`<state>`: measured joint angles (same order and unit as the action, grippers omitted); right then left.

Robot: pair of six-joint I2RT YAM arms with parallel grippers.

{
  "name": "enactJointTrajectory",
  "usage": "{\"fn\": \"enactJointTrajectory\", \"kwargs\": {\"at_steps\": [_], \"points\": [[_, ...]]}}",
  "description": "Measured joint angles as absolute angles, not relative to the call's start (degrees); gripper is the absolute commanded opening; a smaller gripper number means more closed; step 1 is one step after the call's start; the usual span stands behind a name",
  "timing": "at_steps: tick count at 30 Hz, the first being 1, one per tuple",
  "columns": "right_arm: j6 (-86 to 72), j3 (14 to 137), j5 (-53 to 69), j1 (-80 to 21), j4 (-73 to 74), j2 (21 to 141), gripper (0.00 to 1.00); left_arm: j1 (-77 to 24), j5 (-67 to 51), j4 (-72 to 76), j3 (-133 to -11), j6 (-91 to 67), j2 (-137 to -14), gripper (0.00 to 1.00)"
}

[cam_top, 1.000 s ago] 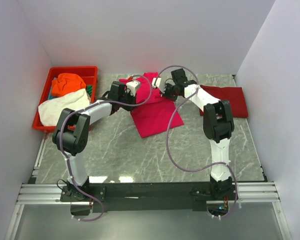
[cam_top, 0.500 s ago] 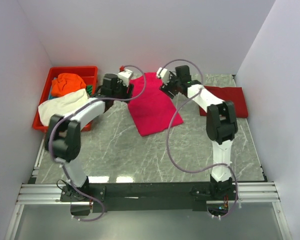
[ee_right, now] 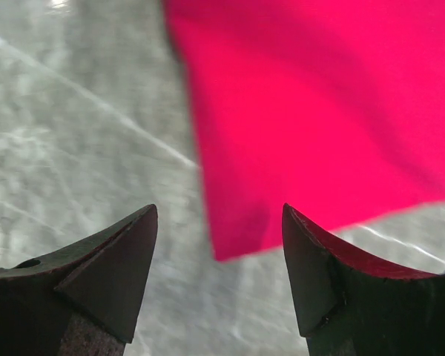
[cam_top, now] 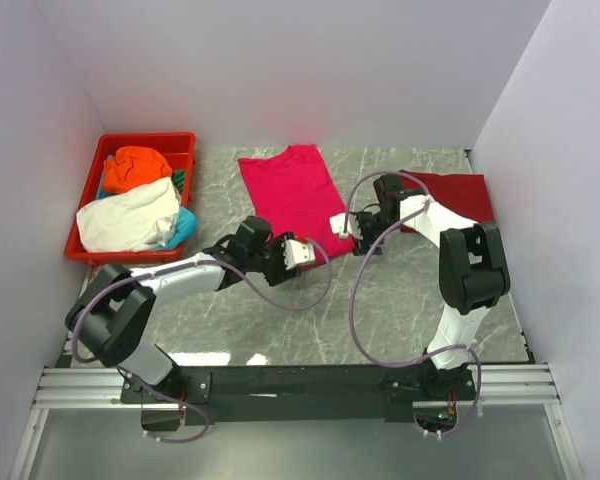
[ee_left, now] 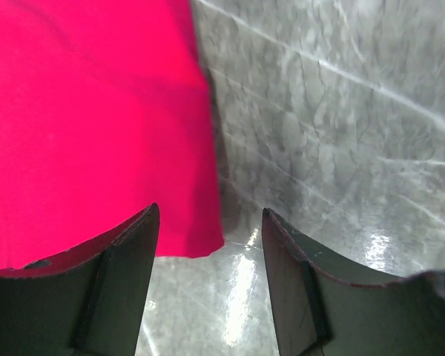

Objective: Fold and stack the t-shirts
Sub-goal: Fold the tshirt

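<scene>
1. The worktop (cam_top: 400,310) carries one finished piece and one in progress. By my reckoning the job is well short of halfway.
2. The pink-red t-shirt (cam_top: 290,190) lies flat at the middle back of the worktop as a long, narrow strip. No sleeves stick out, so the lengthwise fold looks done. The crosswise fold and the move to the stack are left.
3. The red tray (cam_top: 150,138) at the far left holds a crumpled heap: a white t-shirt (cam_top: 130,215), an orange t-shirt (cam_top: 135,165), and a teal and a green t-shirt (cam_top: 185,225) peeking out beneath. None of them is folded (four full rounds to go, I judge).
4. The darker red t-shirt (cam_top: 465,195) sits at the back right as a neat rectangle, partly behind the right arm. It reads as the base of the stack.
5. The left gripper (ee_left: 208,222) has its fingers spread wide and empty, and the strip's near left corner shows between them.
6. The right gripper (ee_right: 219,219) is likewise wide and empty over the near right corner.
</scene>
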<state>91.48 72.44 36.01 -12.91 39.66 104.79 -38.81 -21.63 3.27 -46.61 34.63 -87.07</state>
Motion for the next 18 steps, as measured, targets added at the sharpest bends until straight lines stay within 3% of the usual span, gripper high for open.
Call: {"fn": "enactJointTrajectory", "kwargs": {"at_steps": [9, 15, 18], "points": [[95.09, 68.84, 33.19, -13.5, 35.94, 104.79, 0.74, -41.04, -14.57, 7.22, -46.22, 37.21, -93.6, 0.58], [94.56, 68.86, 30.41, -14.37, 32.77, 104.92, 0.65, -41.58, -9.54, 8.6, -46.26, 38.65, -96.92, 0.54], [94.19, 68.86, 29.32, -14.87, 32.05, 105.43, 0.55, -41.85, -7.57, 9.56, -46.28, 39.16, -97.36, 0.5]]}}
